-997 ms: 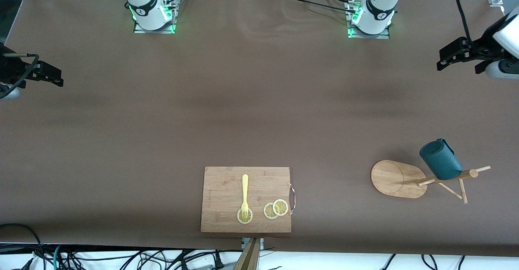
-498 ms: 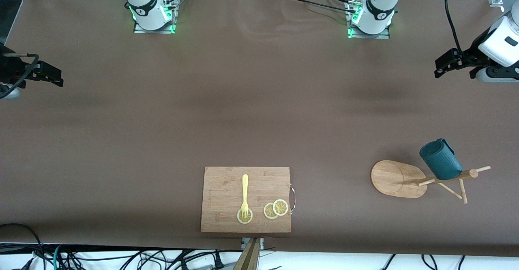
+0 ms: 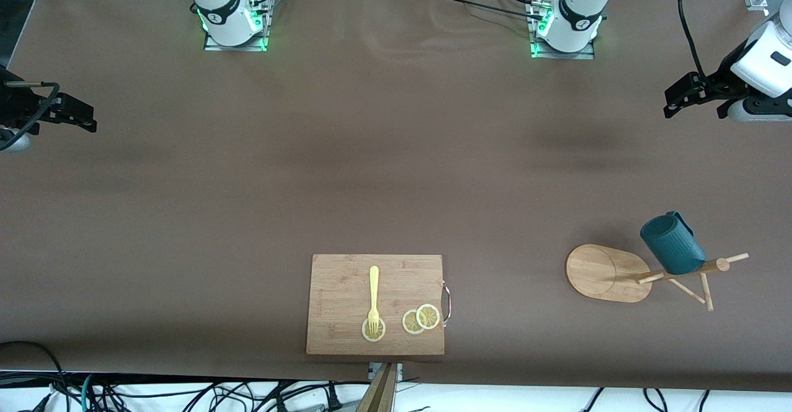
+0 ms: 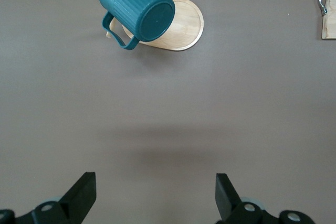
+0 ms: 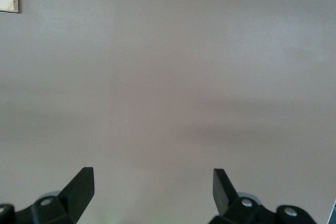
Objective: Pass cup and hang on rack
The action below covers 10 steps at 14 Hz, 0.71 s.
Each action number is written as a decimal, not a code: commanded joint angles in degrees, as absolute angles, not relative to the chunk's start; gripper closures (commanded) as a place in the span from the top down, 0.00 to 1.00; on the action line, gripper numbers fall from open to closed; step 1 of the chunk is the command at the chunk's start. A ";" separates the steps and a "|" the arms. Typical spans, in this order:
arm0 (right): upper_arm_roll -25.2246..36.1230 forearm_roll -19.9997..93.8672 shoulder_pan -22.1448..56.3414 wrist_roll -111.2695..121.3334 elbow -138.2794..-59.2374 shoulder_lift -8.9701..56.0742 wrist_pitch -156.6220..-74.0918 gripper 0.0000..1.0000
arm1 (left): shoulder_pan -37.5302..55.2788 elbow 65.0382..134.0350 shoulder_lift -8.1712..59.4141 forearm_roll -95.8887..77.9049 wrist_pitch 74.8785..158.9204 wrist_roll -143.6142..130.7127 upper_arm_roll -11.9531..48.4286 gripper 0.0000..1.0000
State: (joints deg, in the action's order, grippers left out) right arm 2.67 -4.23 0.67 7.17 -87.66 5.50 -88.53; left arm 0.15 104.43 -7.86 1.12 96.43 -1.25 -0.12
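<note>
I see the cup (image 3: pixel 672 244) hanging on the rack (image 3: pixel 643 274), its inside hidden. Left gripper (image 3: pixel 673 93) and right gripper (image 3: pixel 83 115) hover over the table's ends, fingers wide, holding nothing.

Brown table (image 3: pixel 396 171); rack (image 3: pixel 609 273) and cutting board (image 3: pixel 346 304) on it

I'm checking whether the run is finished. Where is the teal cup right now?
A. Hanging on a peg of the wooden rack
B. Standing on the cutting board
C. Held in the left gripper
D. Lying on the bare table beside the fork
A: the cup hangs on the rack, while the left gripper and the right gripper are both open and empty.
</note>
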 commanded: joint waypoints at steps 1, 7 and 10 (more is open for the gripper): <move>2.29 -4.57 0.18 8.00 -87.28 5.01 -87.80 1.00 | -0.09 104.24 -8.96 1.93 94.76 -1.23 -0.17 1.00; 2.29 -4.57 0.18 8.00 -87.28 5.01 -87.80 1.00 | -0.26 103.01 -8.96 1.85 93.87 -1.14 -0.44 1.00; 2.29 -4.57 0.18 8.00 -87.28 5.01 -87.80 1.00 | -0.26 102.92 -8.88 1.85 94.13 -1.06 -0.35 1.00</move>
